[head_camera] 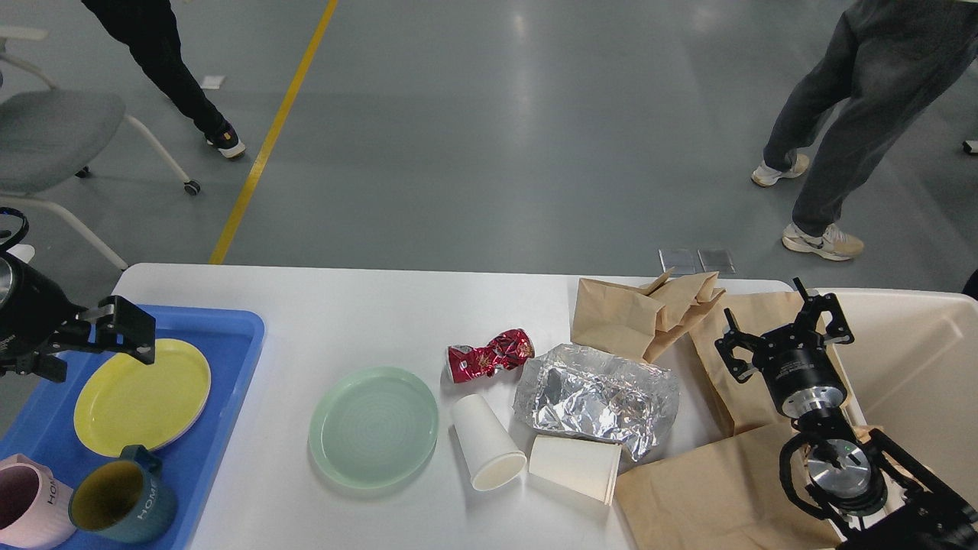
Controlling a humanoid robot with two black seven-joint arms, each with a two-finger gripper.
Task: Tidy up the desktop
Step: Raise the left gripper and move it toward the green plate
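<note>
The white desktop (344, 313) carries a pale green plate (373, 425), a crushed red can (489, 355), two tipped white paper cups (485, 444) (577, 466), crumpled foil (596, 397) and brown paper bags (649, 313) (718, 493). My left gripper (95, 353) is open and empty, raised over the far left of the blue tray (241, 336), beside the yellow plate (141, 393). A teal mug (122, 498) and a pink mug (27, 506) stand at the tray's front. My right gripper (785, 332) is open and empty above a flat brown bag at the right.
A cream bin (917, 367) stands off the table's right end. Two people walk on the grey floor behind the table. A grey chair (46, 137) stands at the far left. The table's back left part is bare.
</note>
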